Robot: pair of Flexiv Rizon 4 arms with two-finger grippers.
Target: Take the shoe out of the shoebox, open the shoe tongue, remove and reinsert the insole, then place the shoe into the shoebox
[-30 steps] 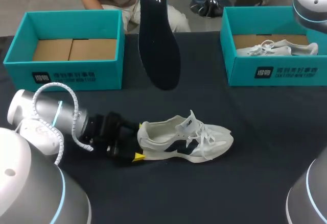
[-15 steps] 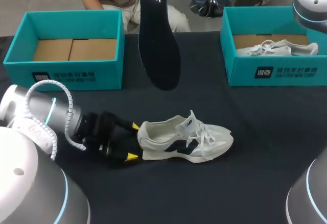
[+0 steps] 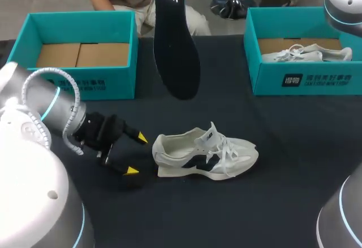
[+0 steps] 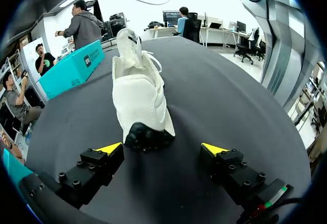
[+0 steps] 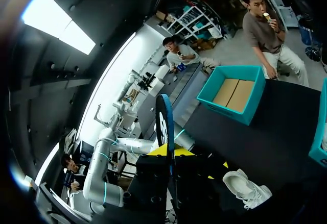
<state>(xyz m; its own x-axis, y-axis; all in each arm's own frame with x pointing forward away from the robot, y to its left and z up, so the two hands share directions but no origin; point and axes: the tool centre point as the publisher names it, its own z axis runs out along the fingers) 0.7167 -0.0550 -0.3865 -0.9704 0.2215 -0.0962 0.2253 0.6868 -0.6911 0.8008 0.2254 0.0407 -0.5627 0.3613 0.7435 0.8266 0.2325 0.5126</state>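
- Backed off from the heel over the last second, the left tool (image 3: 136, 155) now sits just behind the shoe (image 3: 203, 153), fingers spread and released, touching nothing.
- On its sole near the middle of the desk (image 3: 271, 203), the shoe lies unheld, toe toward the robot's right, laces loose.
- High over the desk's far side, the insole (image 3: 175, 50) hangs heel-up, gripped at its top by the right tool (image 5: 171, 153), which is clenched on it.
- Teal and open, the left shoebox (image 3: 73, 84) shows only its cardboard floor; the right shoebox (image 3: 305, 78) holds a second shoe (image 3: 308, 53).
- Progress, as I judge it: the shoe is out and the insole removed. 2 steps remain: reinserting the insole and boxing the shoe.
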